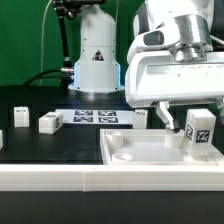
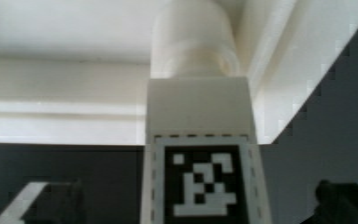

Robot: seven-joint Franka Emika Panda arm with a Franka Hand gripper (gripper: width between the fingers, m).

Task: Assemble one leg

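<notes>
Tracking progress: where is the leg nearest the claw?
On the exterior view's right, the leg stands upright on the white panel, just below the claw.

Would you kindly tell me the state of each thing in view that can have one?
Small white plastic block leg with black-and-white tag: standing on the panel, ungripped.
Two-finger gripper: open, a gap either side of the leg.
Large flat white rimmed panel: lying flat on the table.
Loose white block: lying free on the table.
</notes>
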